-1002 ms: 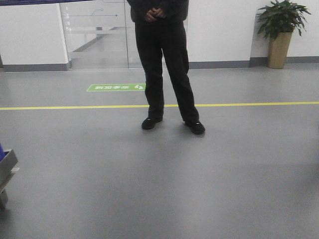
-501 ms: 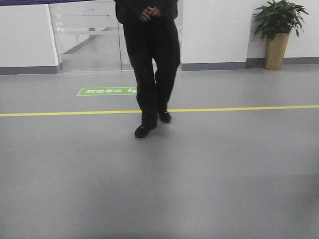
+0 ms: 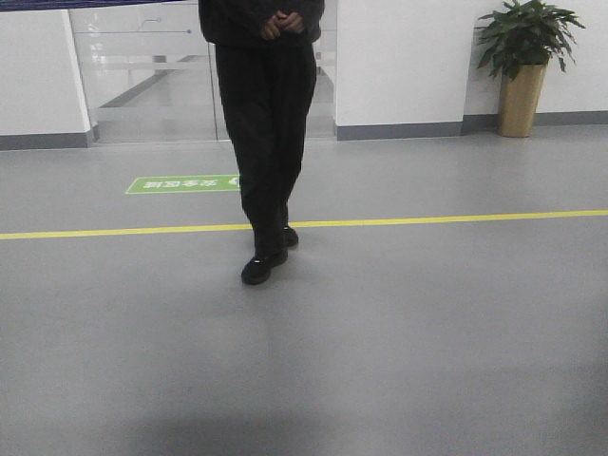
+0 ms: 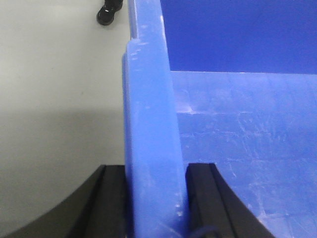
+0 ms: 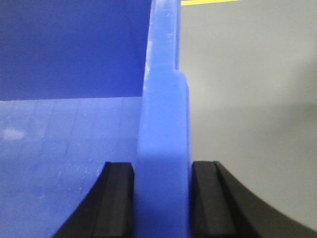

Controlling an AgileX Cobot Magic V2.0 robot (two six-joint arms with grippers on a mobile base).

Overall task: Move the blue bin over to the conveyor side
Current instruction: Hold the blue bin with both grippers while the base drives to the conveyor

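The left gripper (image 4: pixel 156 198) and right gripper (image 5: pixel 163 198) each clamp a rim of the bin (image 4: pixel 247 124), with grey floor (image 4: pixel 59 99) outside it. Most of the bin is cut off. The person (image 3: pixel 266 142) far ahead is cropped at the chest.

Front camera sits low and level, facing out over open floor: the yellow line (image 3: pixel 427 220) runs side to side at mid-distance, and a person (image 3: pixel 266 123) stands across it, cropped at the chest, black shoe (image 3: pixel 258 269) just this side of it. The left wrist camera is jammed in close, sighting along the left gripper (image 4: pixel 153 198), which is pinched on the blue bin (image 4: pixel 148 124) wall. It catches a black shoe (image 4: pixel 108 12) up top. The right wrist camera mirrors that over the right gripper (image 5: pixel 162 198), and the yellow line (image 5: pixel 208 2) sits at its top edge.
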